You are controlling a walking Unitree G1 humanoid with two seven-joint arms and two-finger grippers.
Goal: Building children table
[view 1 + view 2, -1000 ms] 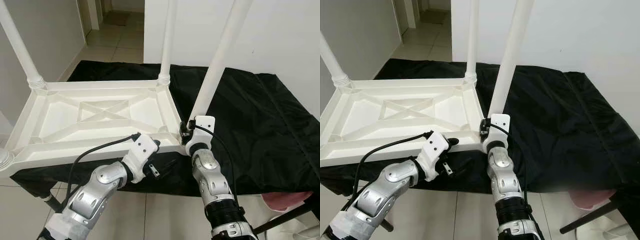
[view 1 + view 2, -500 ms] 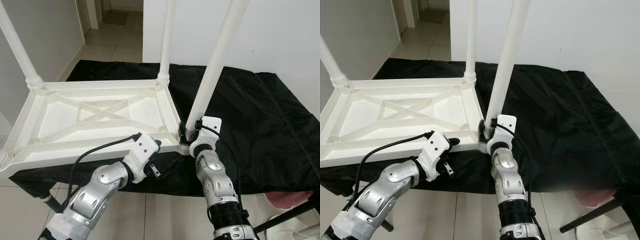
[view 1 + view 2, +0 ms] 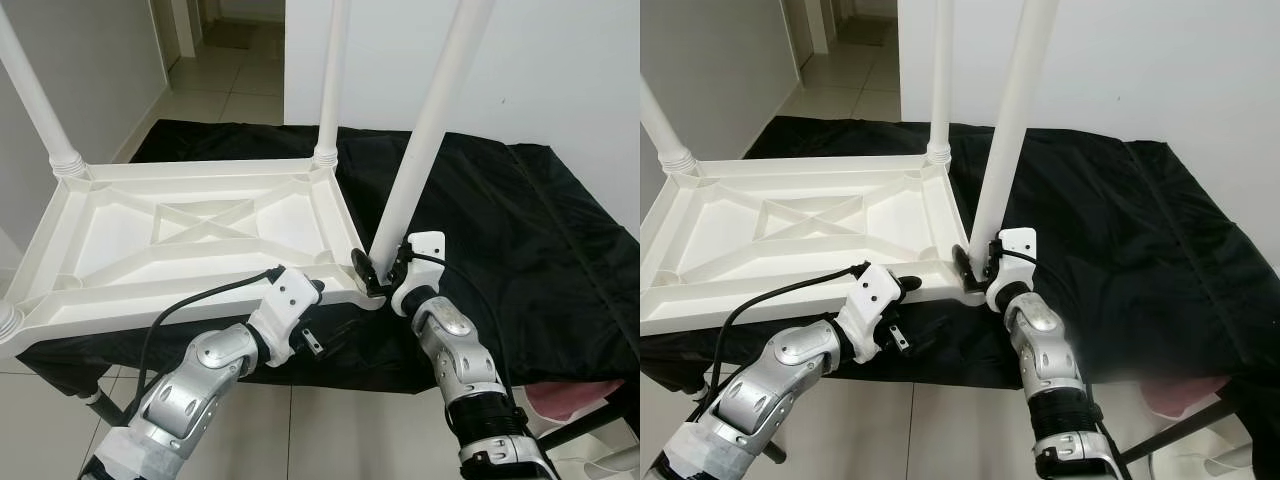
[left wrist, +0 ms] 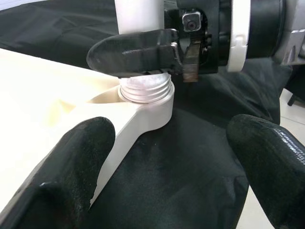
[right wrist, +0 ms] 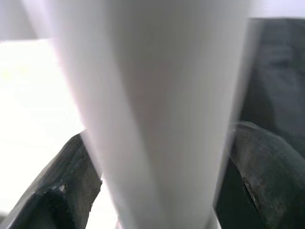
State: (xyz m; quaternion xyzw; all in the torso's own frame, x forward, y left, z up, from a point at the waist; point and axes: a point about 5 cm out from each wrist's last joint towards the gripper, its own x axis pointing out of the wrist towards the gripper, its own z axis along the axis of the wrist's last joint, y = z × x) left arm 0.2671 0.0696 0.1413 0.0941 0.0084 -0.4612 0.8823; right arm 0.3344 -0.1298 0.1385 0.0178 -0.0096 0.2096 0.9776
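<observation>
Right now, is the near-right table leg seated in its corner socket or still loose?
Partly in, not fully seated. The leg stands in the tabletop corner socket, but threads still show above it. The right gripper has its jaws open around the leg's base.

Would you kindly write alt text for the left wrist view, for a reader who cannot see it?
The right gripper's open fingers stand around a white plastic table leg just above its threaded base, which sits in the corner socket of the upturned white plastic tabletop. The left gripper's two black fingers frame the foreground, spread open over black cloth.
</observation>
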